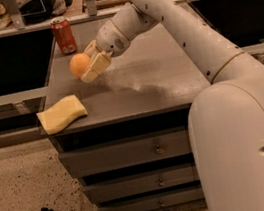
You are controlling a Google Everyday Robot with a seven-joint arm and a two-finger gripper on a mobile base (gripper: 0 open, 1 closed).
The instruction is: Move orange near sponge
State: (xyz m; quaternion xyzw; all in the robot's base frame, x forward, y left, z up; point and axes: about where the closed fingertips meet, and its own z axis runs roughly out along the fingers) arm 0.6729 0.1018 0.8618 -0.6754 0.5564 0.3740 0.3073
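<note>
Orange (79,65) is being held clamped in the pincer (86,61) at upper left, over the surface (158,80); best lowered down-left and released softly just beside the sponge (62,114) at lower left, so rolling is avoided.

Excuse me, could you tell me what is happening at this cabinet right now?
The robot's arm reaches across the cabinet top with its tool shut on the orange, on the left side. The red soda can stands behind it, and the sponge lies flat at the front left corner. Orange and sponge are apart, so the move is not yet done.
</note>
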